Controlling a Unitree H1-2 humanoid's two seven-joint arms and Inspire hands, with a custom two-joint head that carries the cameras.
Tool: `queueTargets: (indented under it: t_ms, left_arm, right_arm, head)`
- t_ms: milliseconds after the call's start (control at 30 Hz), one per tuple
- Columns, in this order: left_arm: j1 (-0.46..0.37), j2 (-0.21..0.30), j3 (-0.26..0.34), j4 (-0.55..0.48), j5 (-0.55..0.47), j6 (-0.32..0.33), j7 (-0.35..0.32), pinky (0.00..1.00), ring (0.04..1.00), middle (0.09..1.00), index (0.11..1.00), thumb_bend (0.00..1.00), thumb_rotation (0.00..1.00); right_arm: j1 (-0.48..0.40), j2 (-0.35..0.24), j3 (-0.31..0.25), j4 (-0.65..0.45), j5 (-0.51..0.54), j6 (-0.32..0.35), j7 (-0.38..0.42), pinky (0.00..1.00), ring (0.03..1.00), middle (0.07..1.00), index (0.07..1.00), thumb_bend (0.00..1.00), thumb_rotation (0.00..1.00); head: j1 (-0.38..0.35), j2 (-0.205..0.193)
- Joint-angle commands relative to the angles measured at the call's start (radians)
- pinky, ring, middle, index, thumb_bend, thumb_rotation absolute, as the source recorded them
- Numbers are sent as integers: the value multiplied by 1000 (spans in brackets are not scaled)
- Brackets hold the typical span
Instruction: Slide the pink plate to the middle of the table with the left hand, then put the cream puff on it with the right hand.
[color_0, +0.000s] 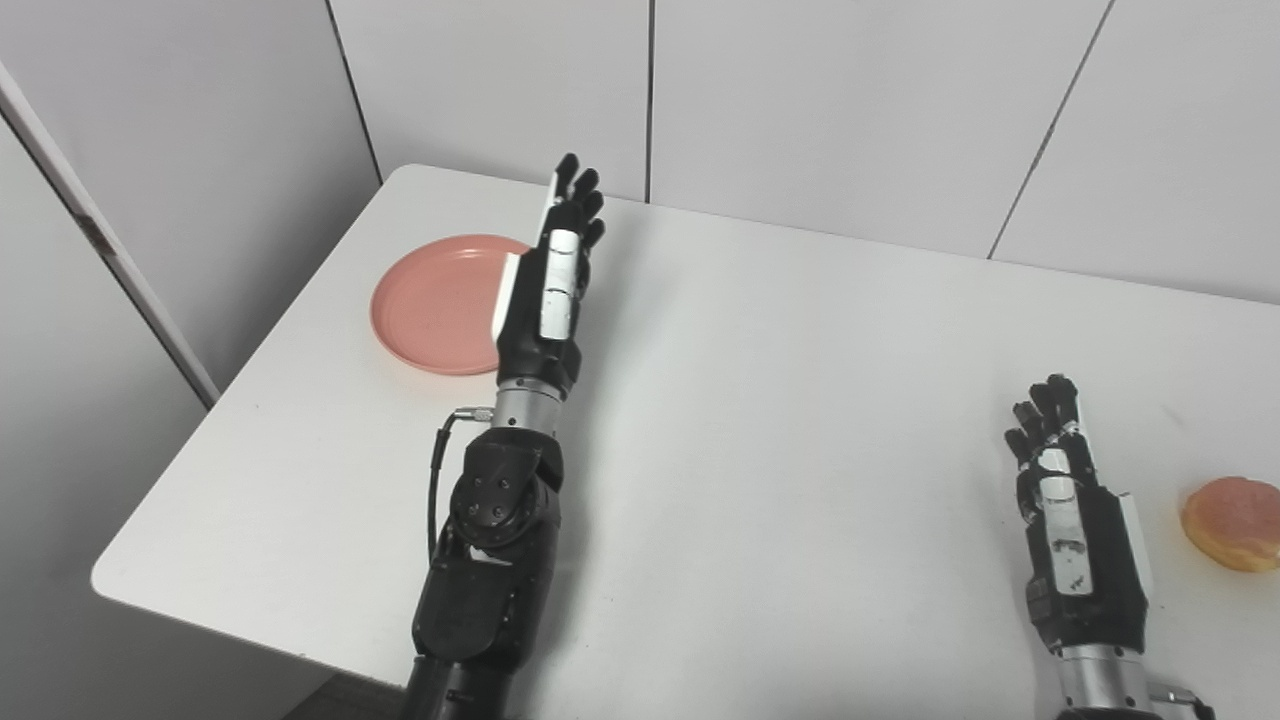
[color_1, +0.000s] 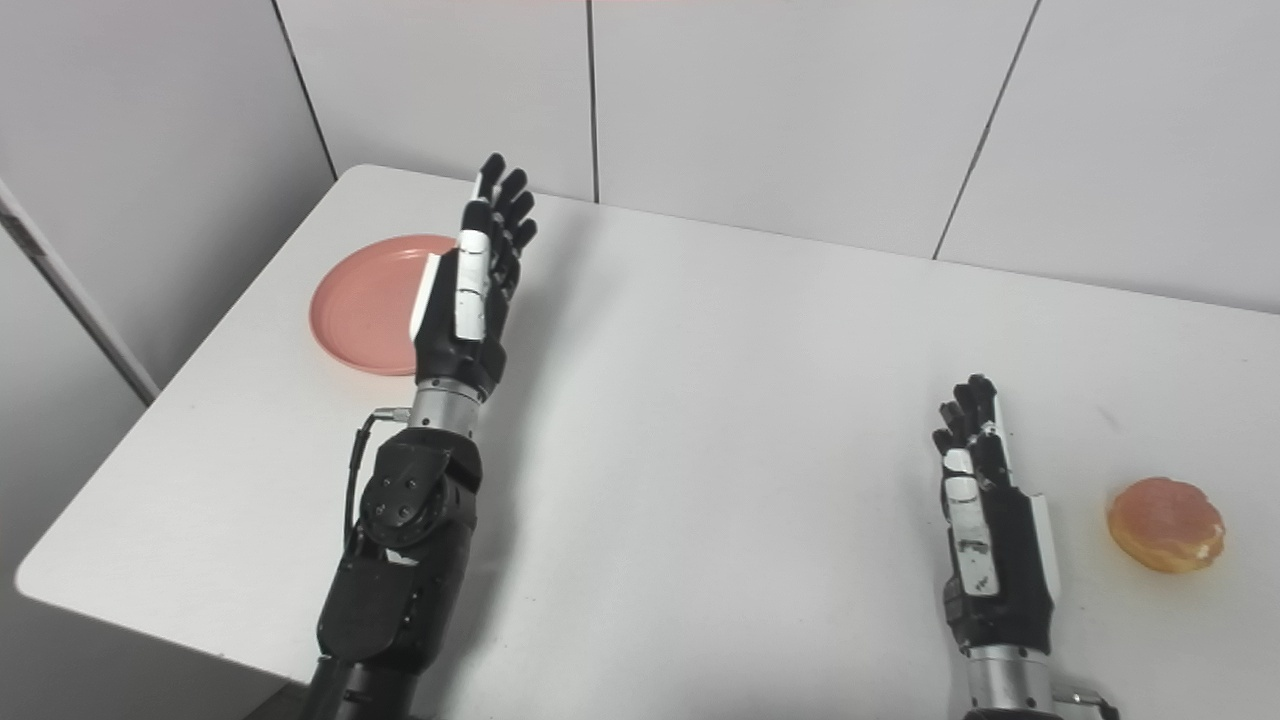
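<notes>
Fingers (color_0: 580, 195) of the left hand (color_0: 548, 290) stretch straight and close together, gripping nothing, edge-on above the white table (color_0: 760, 400). That hand stands over the right rim of the pink plate (color_0: 440, 305), hiding part of it; whether it touches the plate cannot be told. The plate is round, shallow, salmon pink with a low raised lip, and lies flat near the table's far left corner, bare on top. The left forearm rises from the table's near edge and slants toward the plate, a thin cable looping at the wrist.

Near the table's right end sits the cream puff (color_1: 1166, 524), a round golden-brown bun with a paler band around its side. The right hand (color_1: 985, 520) is just beside the puff, on its left and apart from it, fingers slightly curled, loosely together and empty, thumb side up.
</notes>
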Motion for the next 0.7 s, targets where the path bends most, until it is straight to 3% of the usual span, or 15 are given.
queueTargets:
  t_ms: [0,233,533,667]
  left_arm:
    - [-57,25,15,-23,-2,-12,16,985,980,978,964,838,1000]
    - [-114,85,112,40,-50,-40,58,948,914,902,900,861,1000]
    - [-118,175,193,134,-45,-56,105,880,825,815,819,903,1000]
    - [-119,190,219,156,-61,-66,117,822,777,763,771,922,1000]
  right_arm:
    - [44,1,-2,40,23,-18,16,1000,1000,1000,1000,669,832]
    - [50,-9,0,23,27,2,21,1000,1000,1000,1000,650,813]
    - [45,-11,-2,33,36,-5,24,1000,1000,1000,1000,622,796]
    - [41,-11,0,41,38,-6,27,1000,1000,1000,1000,633,800]
  head:
    - [0,-3]
    - [0,1]
    - [2,-3]
    - [4,-6]
